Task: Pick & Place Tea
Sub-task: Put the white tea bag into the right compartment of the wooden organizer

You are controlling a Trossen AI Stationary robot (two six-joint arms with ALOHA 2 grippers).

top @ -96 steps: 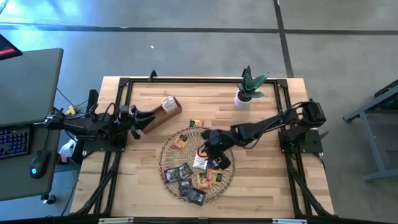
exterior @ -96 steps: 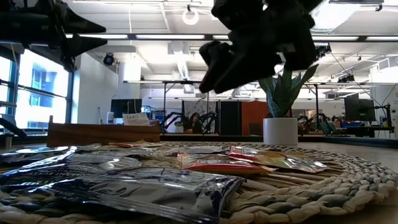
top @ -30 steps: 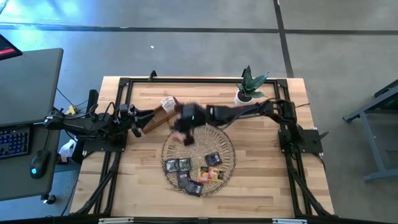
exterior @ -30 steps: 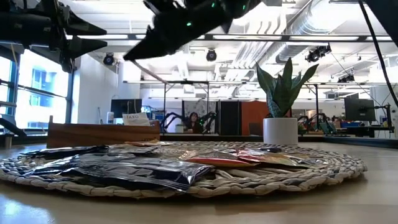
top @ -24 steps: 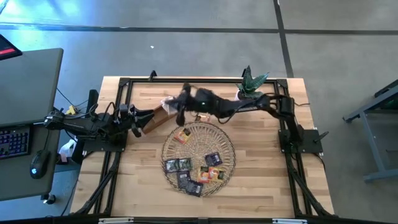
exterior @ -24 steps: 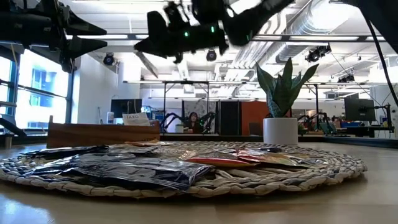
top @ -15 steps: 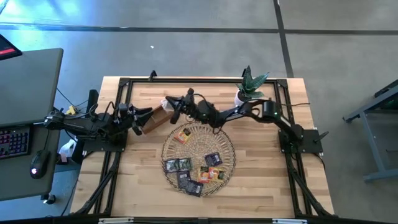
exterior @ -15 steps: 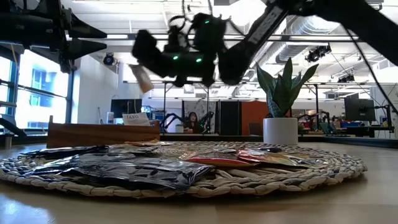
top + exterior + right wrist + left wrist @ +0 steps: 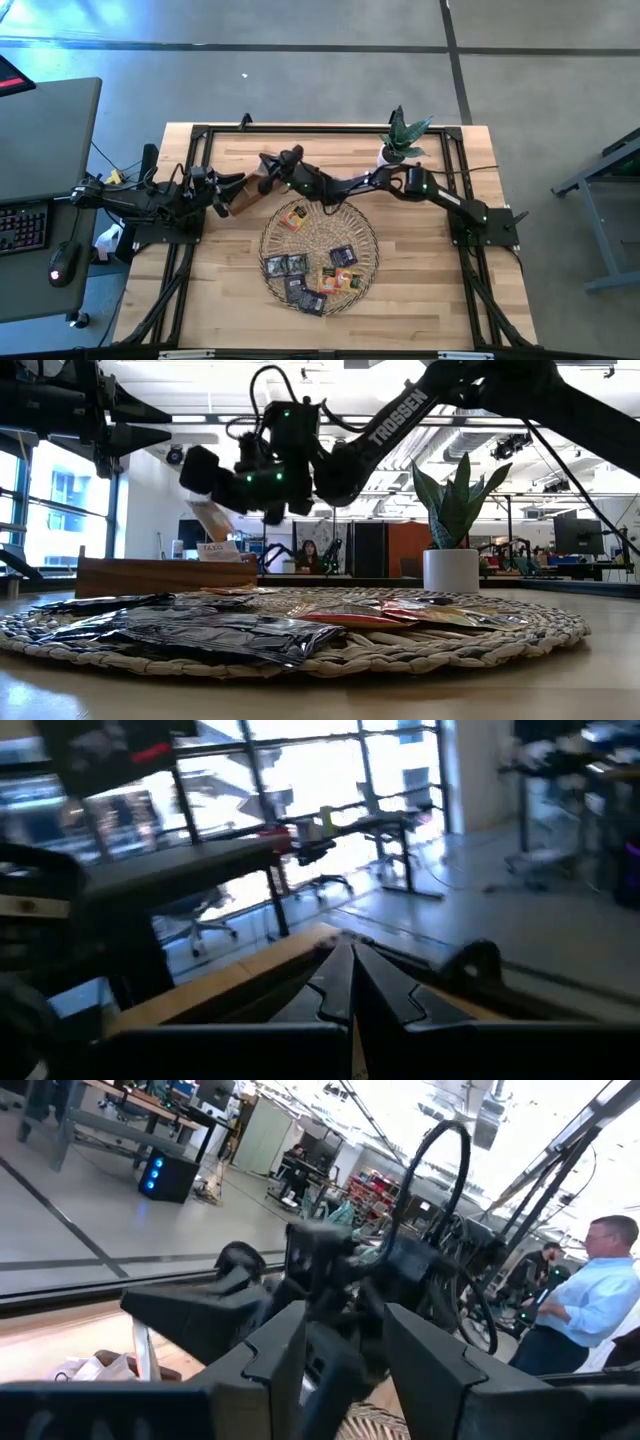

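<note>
Tea sachets on woven tray + one in the air

Small flat square sachets point(image 9: 312, 277) lie scattered on the tray, centre of high view: one white-and-orange point(image 9: 292, 217) alone at tray's upper left, a dark grey/black group w/ coloured marks at lower left, an orange one point(image 9: 343, 257) and more orange-marked ones lower centre, some overlapping. Low view: they lie flat in a shallow overlapping pile point(image 9: 215, 630) across lower left to centre, foil shiny, reddish one point(image 9: 350, 618) near mid-frame. One more pale sachet point(image 9: 212, 517) hangs tilted in upper left of low view, above the wooden box, well apart from the rest
</note>
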